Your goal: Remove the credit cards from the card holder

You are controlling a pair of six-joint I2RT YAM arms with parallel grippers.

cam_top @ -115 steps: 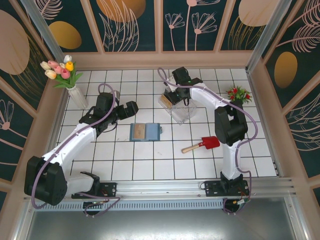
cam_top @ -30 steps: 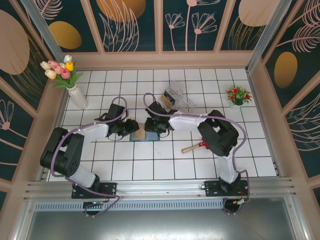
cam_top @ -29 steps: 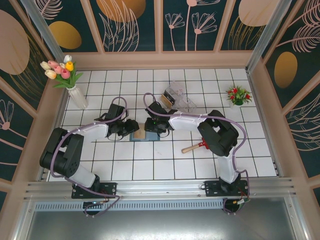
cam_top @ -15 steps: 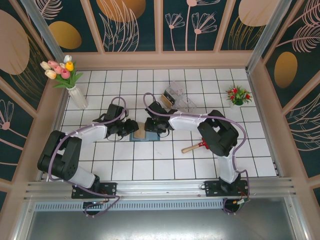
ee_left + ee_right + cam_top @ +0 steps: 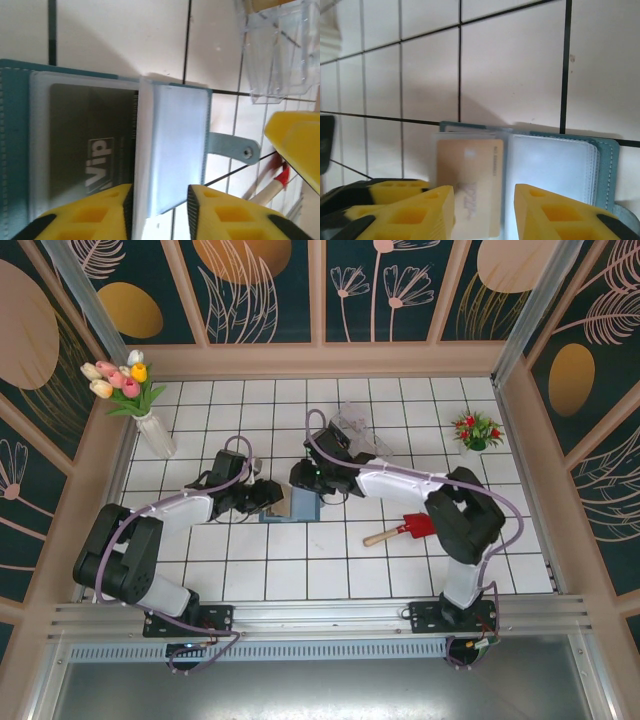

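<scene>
The slate-blue card holder (image 5: 305,508) lies open on the white tiles, one pale sleeve page tilted up. In the left wrist view a dark grey credit card (image 5: 85,135) marked "Vip" sits in a clear sleeve of the holder (image 5: 15,150). The raised pale page (image 5: 170,150) stands between the jaws of my left gripper (image 5: 160,212), which is at the holder's left edge (image 5: 272,496). In the right wrist view a tan credit card (image 5: 470,175) lies in its sleeve on the holder (image 5: 607,170). My right gripper (image 5: 484,215) hovers open over it, just behind the holder (image 5: 300,480).
A clear plastic box (image 5: 362,438) stands behind the holder. A red-bladed toy shovel (image 5: 405,528) lies to the right. A vase of tulips (image 5: 150,420) is at the back left and a small potted plant (image 5: 476,428) at the back right.
My right gripper has dipped slightly and moved across to the holder. A pale sleeve page now stands tilted up. My left gripper has come down to the holder's left edge.
</scene>
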